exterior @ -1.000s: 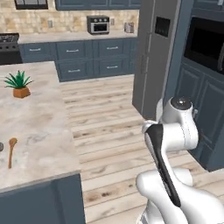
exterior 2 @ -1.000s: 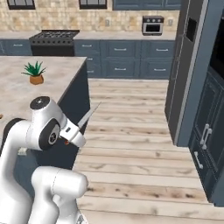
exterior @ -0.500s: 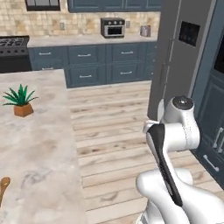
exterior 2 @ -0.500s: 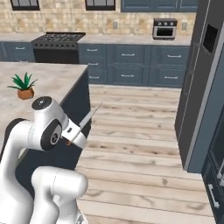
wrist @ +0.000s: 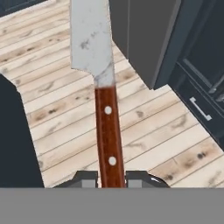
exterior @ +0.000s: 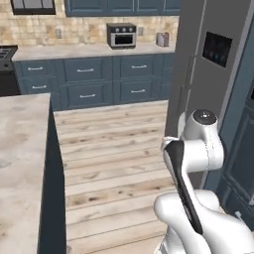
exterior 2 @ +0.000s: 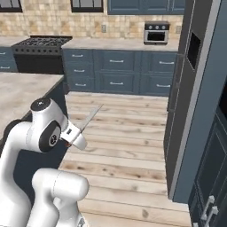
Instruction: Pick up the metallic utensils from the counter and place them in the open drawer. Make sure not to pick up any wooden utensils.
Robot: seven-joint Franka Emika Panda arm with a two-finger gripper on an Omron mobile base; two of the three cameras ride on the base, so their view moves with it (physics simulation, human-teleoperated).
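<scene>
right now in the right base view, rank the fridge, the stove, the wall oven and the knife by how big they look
1. fridge, tallest by far, though also nearer the camera than the stove and oven
2. stove
3. wall oven
4. knife, only a thin blade sticking out from the tool; nearness makes its true size against the oven unsure

No readable text, labels, brands or numbers anywhere. Dark panel on the fridge door (exterior: 217, 48), at 2 o'clock in the left base view, shows only faint blurs; nothing legible. Toaster oven (exterior 2: 156, 32) front likewise unmarked.
</scene>
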